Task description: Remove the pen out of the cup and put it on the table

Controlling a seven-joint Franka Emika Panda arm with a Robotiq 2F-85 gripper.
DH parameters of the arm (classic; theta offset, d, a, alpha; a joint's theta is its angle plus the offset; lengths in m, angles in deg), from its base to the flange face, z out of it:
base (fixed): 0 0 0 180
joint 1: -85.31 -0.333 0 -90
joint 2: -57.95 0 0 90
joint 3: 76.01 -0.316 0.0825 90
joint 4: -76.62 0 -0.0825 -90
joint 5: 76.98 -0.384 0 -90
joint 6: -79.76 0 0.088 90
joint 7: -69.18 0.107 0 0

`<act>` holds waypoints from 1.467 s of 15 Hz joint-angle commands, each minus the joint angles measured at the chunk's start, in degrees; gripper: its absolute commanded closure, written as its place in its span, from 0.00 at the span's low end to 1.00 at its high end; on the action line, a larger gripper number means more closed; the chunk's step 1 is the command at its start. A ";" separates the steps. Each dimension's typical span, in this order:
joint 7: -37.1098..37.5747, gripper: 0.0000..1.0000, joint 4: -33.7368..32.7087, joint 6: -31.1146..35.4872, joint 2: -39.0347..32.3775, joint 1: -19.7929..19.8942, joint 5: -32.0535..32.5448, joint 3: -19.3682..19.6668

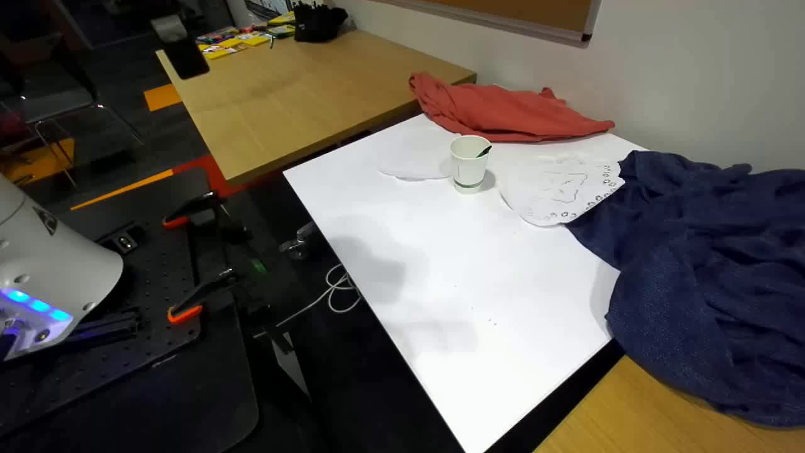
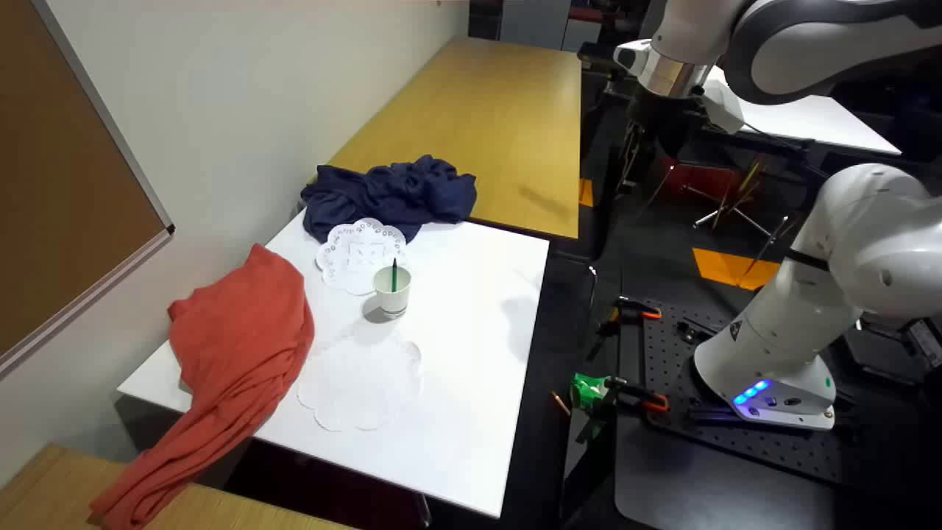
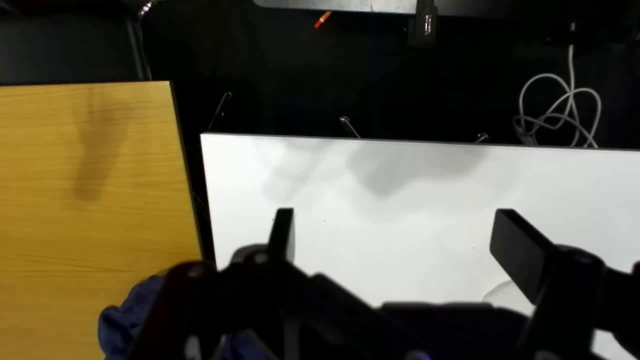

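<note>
The pen (image 2: 394,277) is in the white cup (image 2: 391,302), its tip above the rim and its foot hidden by the near wall. In an exterior view only a short dark end of the pen (image 1: 484,151) shows, slanting at the rim. The cup is upright on the white bench (image 2: 471,353), between a patterned doily (image 2: 362,256) and a plain doily (image 2: 360,386); whether it touches either, I cannot tell. The plain doily nearly melts into the bench top. Farther out lie a red cloth (image 2: 243,331) and a navy cloth (image 2: 394,195).

The arm (image 2: 787,302) stands beside the bench, folded over at the top, its wrist (image 2: 670,73) pointing down, well apart from the cup. Its middle stretch is cut off, and the part below the wrist sinks into the dark background. In an exterior view just the base (image 1: 50,277) shows; a black piece (image 1: 188,60) hangs in near the top, and I cannot tell whether it belongs to the jaws.

In the wrist view the jaws are released, spread wide, white bench top showing through the gap; their lower parts are dark and blurred. Beside one jaw a pale curved edge (image 3: 507,296) peeks out, mostly hidden.
</note>
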 commanded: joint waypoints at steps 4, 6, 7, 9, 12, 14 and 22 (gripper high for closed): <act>0.04 0.00 -0.06 -0.20 -0.17 -0.11 0.00 0.04; 0.04 0.00 -0.06 -0.20 -0.18 -0.11 0.00 0.04; 0.37 0.00 -0.31 -0.03 -0.59 -0.26 -0.25 -0.07; 0.80 0.00 -0.98 0.88 -1.62 -1.08 -1.06 -0.27; 1.41 0.00 -2.23 2.52 -3.20 -3.16 -3.40 -0.53; 2.48 0.00 -3.03 4.48 -4.91 -4.54 -5.32 -1.34; 13.31 0.00 -6.80 15.13 -16.07 -7.23 -10.52 -7.98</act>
